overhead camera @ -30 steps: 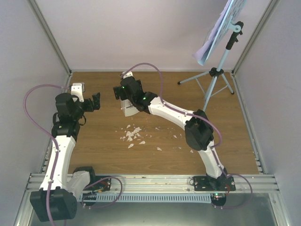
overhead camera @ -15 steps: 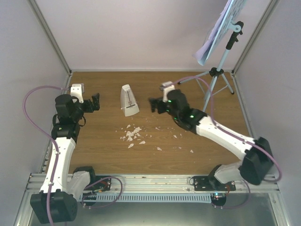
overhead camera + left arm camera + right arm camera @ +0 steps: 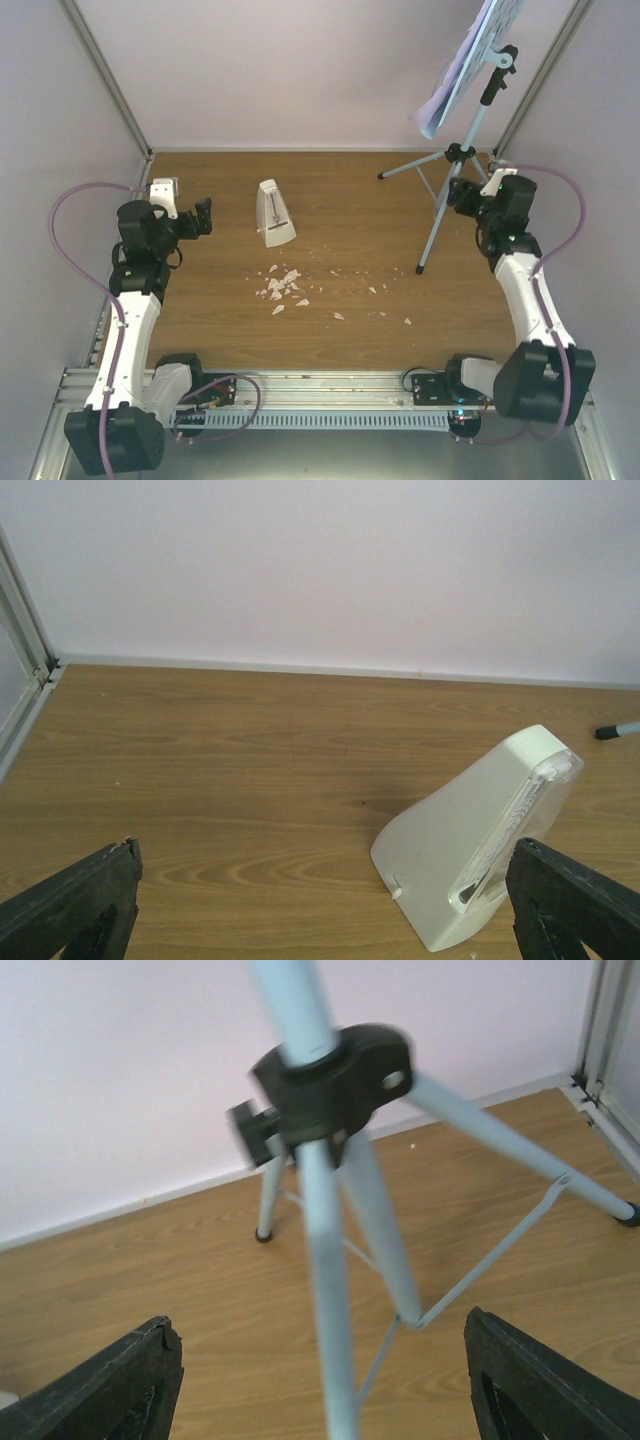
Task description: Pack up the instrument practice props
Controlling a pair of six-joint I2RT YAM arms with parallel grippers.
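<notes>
**Right arm at the stand, metronome left alone**

At the left edge of the wooden table (image 3: 350,340), the left gripper (image 3: 204,216) hovers with its fingers spread wide and nothing between them, aimed at the back wall, with the metronome off to the right. This arm sits just as it did a second ago.

The metronome is on the left half of the table, toward the back wall and well apart from both grippers. From above, its long axis runs front to back, with the narrow top toward the back wall and the broad base toward the near edge. In the left wrist view it leans, top up and to the right (I cannot tell if it sits squarely on its base). It has not shifted in the last second.

Nearer the front edge, white crumbly scraps (image 3: 282,285) lie scattered around mid-table, where they were before.

In the back right corner stands the pale blue music stand (image 3: 478,115). Its pole rises nearly upright and its three legs splay left, right and toward the near edge. The tilted desk on top carries the sheet-music pages (image 3: 507,14).

The right gripper (image 3: 466,196) is just in front of the stand's black leg hub, fingers wide apart and gripping nothing. The right wrist view shows the hub and near leg ahead, between the fingers. A second ago this gripper was over the metronome, and half a second ago it was at mid-table.
</notes>
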